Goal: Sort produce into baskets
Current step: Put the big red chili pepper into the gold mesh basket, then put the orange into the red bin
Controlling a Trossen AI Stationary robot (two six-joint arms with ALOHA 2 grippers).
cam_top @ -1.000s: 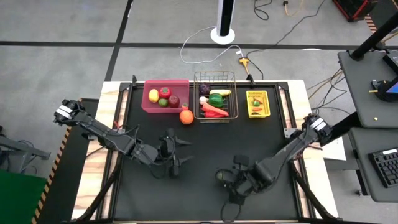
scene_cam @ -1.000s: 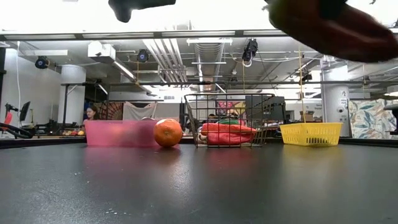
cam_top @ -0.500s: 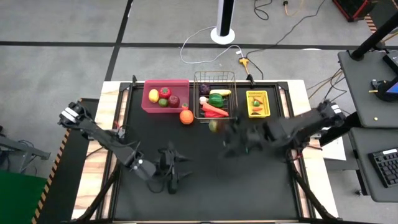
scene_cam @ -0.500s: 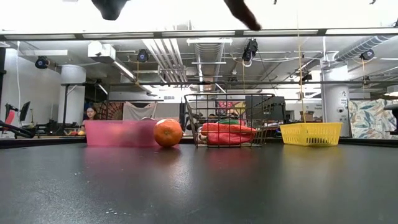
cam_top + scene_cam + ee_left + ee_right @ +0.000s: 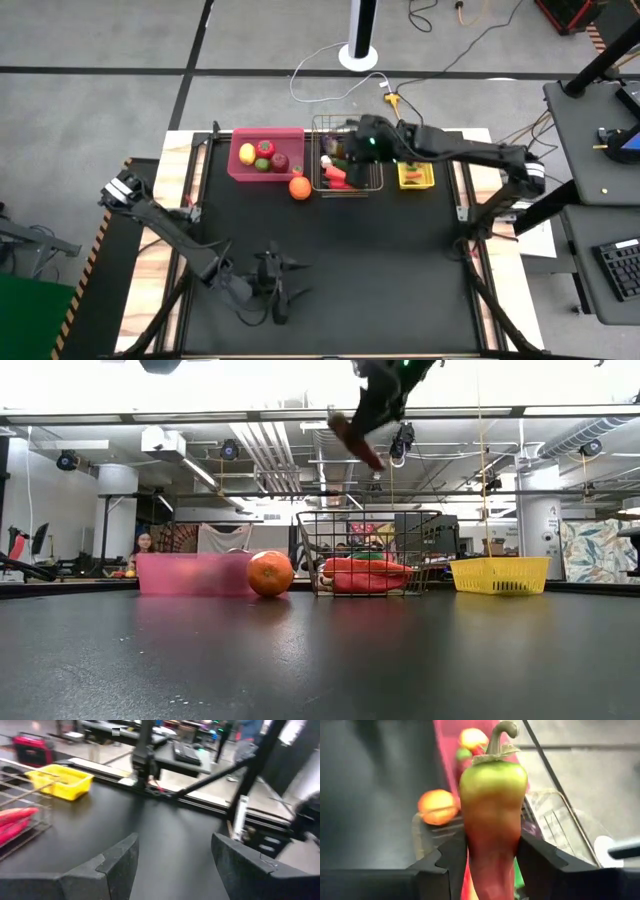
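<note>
The right gripper (image 5: 490, 855) hangs above the wire-mesh basket (image 5: 345, 160) at the worktop's far edge, fingers (image 5: 447, 862) grasping a green-to-red pepper (image 5: 492, 815), while the left gripper (image 5: 268, 290) waits near the near edge, its fingers (image 5: 117, 860) spread apart and holding nothing.

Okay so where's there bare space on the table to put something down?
The black mat is bare from the orange and the baskets forward, right of the left gripper. Crowded: the wire basket, under the right gripper holding a pepper.
</note>
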